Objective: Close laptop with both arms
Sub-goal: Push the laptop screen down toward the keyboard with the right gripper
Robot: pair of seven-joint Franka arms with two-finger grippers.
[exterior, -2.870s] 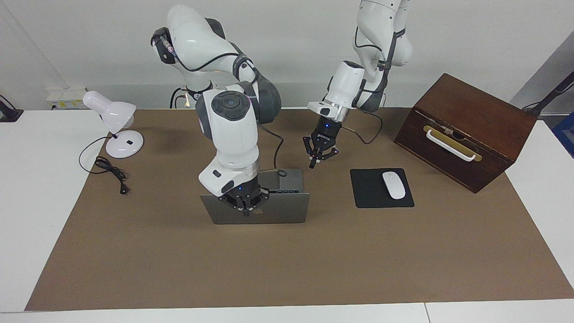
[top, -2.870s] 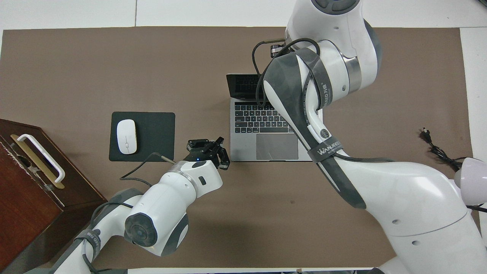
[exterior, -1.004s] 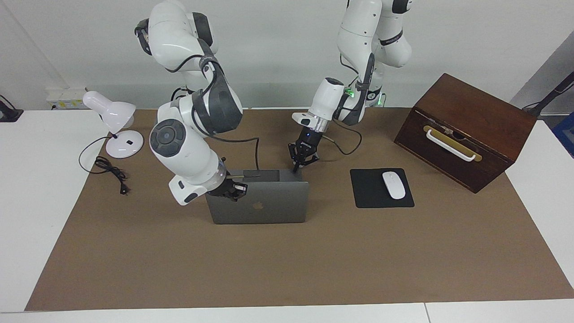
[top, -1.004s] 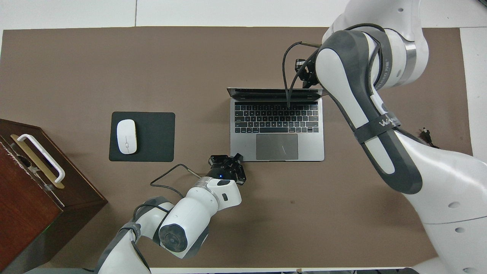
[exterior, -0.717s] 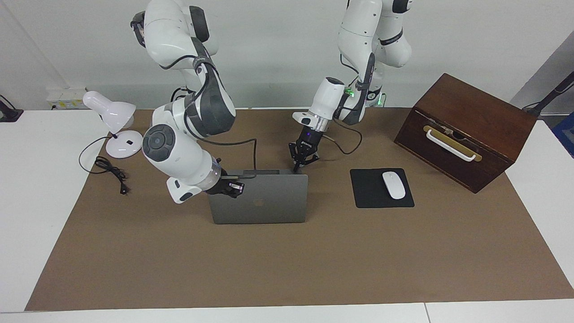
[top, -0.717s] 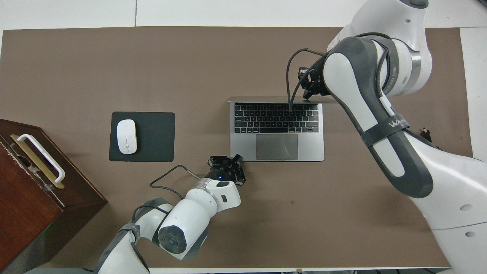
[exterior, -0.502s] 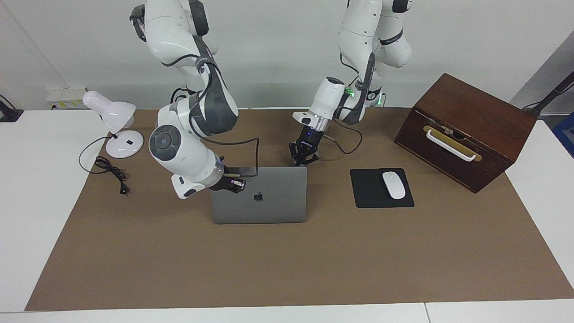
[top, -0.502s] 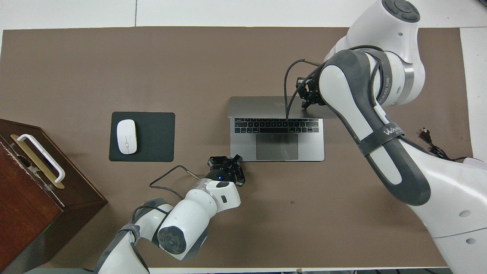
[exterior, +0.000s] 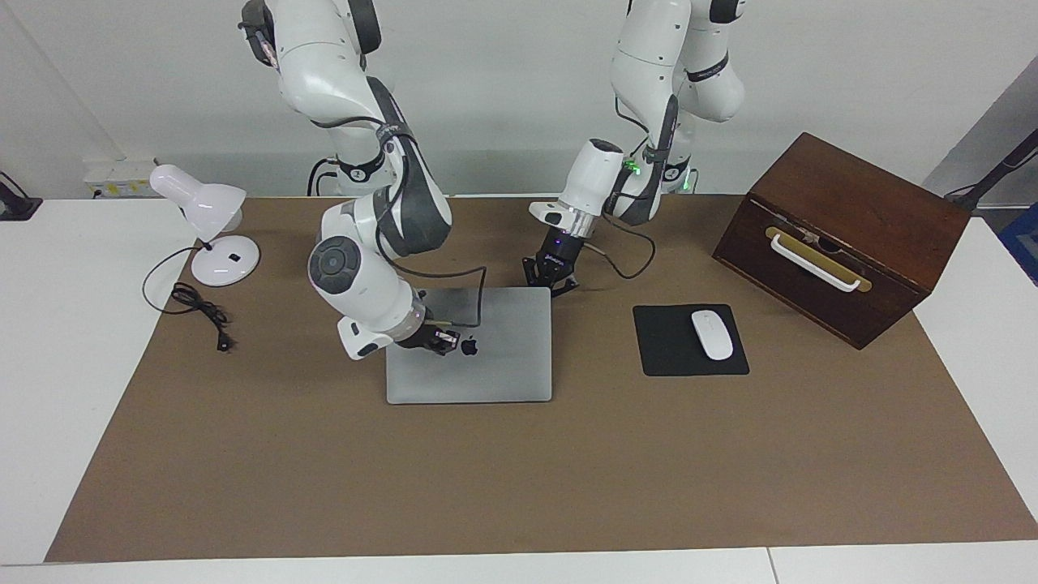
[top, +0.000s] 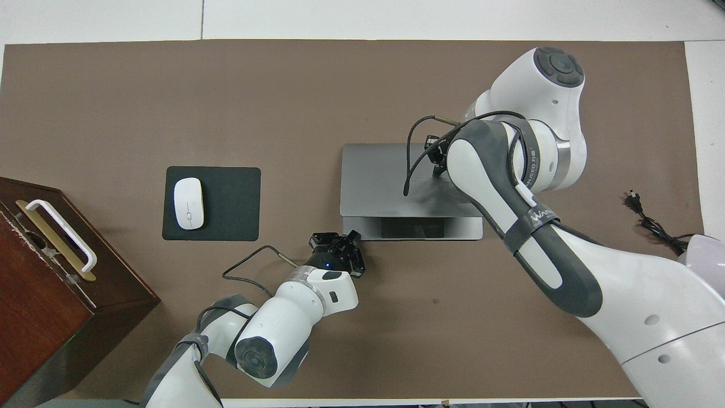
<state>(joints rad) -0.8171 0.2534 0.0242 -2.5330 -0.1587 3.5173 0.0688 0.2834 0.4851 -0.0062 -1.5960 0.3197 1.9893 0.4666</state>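
In the facing view the laptop point(exterior: 486, 357) is lying on the brown mat of the table point(exterior: 49, 389), its silver-grey lid with the black apple logo lowered almost flat. The right gripper point(exterior: 444, 341) is pressing on the lid just beside the logo, jaws pressed together. The left gripper point(exterior: 551, 281), jaws also together, is sitting at the laptop's corner nearest the robots, though actual contact is hard to judge.

In the overhead view the lid is leaving a narrow strip of the laptop point(top: 385, 187) base showing, toward the left gripper point(top: 346, 245). The right gripper point(top: 437, 160) is mostly hidden under its own arm.
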